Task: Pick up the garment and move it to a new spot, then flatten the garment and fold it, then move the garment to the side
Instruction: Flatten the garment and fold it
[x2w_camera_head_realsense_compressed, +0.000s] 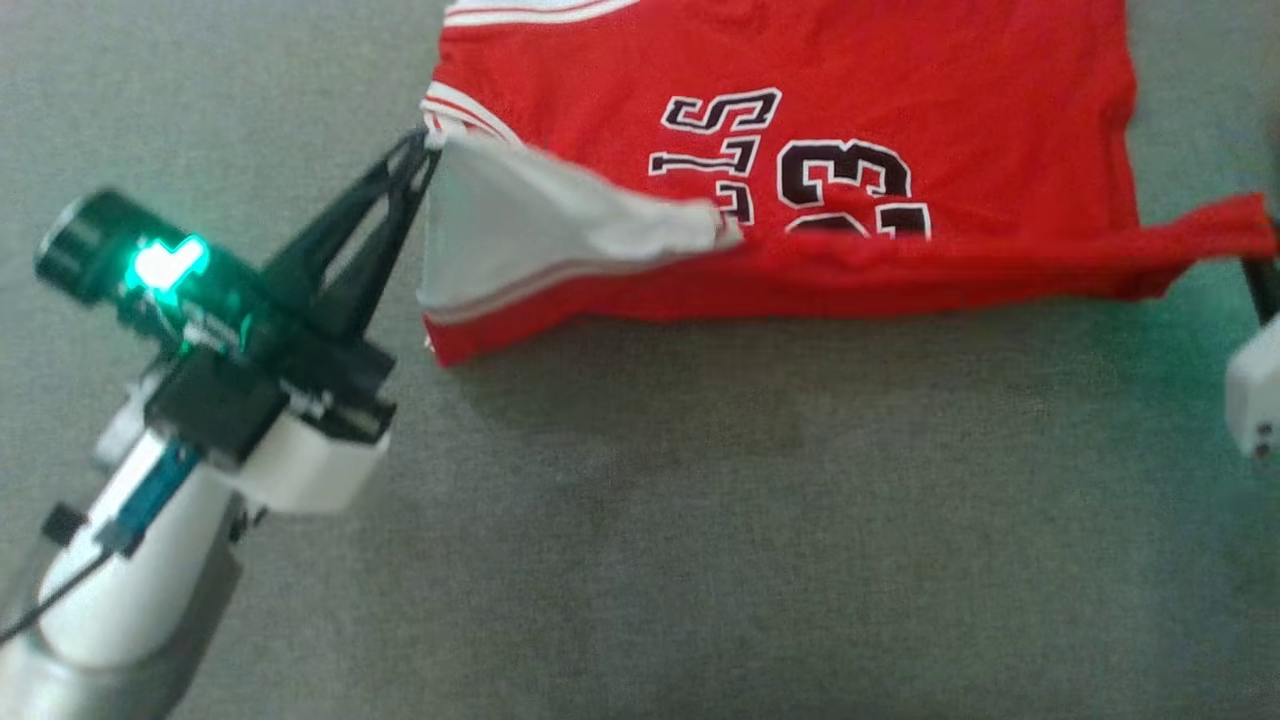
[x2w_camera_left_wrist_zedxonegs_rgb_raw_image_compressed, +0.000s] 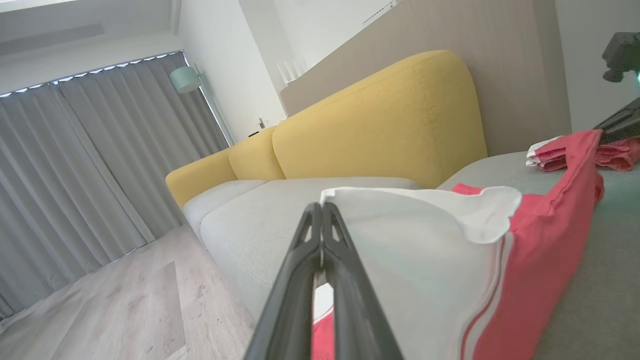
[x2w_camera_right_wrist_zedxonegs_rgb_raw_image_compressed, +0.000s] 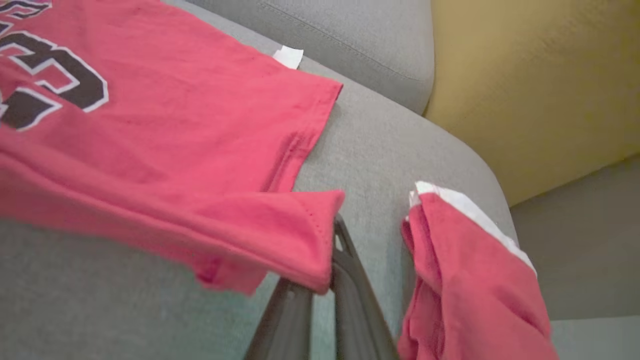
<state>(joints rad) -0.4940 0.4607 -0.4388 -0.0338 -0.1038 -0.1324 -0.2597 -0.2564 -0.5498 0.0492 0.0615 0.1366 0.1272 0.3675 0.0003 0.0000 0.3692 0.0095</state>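
Note:
The garment (x2w_camera_head_realsense_compressed: 900, 110) is a red jersey with black numbers and white trim, lying on the grey sofa seat (x2w_camera_head_realsense_compressed: 700, 520). Its near edge is lifted and stretched between both grippers. My left gripper (x2w_camera_head_realsense_compressed: 430, 142) is shut on the corner at the armhole, where the white inside of the cloth shows. In the left wrist view its fingers (x2w_camera_left_wrist_zedxonegs_rgb_raw_image_compressed: 320, 210) meet on that white fold of the garment (x2w_camera_left_wrist_zedxonegs_rgb_raw_image_compressed: 540, 250). My right gripper (x2w_camera_head_realsense_compressed: 1266, 250), at the right edge, is shut on the garment's red hem corner. In the right wrist view that corner (x2w_camera_right_wrist_zedxonegs_rgb_raw_image_compressed: 280, 235) drapes over its fingertips (x2w_camera_right_wrist_zedxonegs_rgb_raw_image_compressed: 336, 232).
A second red and white cloth (x2w_camera_right_wrist_zedxonegs_rgb_raw_image_compressed: 465, 280) lies bunched on the seat just right of my right gripper. Yellow back cushions (x2w_camera_left_wrist_zedxonegs_rgb_raw_image_compressed: 390, 120) stand behind the seat. The seat's edge drops to a wooden floor (x2w_camera_left_wrist_zedxonegs_rgb_raw_image_compressed: 100, 310) on my left, with grey curtains (x2w_camera_left_wrist_zedxonegs_rgb_raw_image_compressed: 75, 175) beyond.

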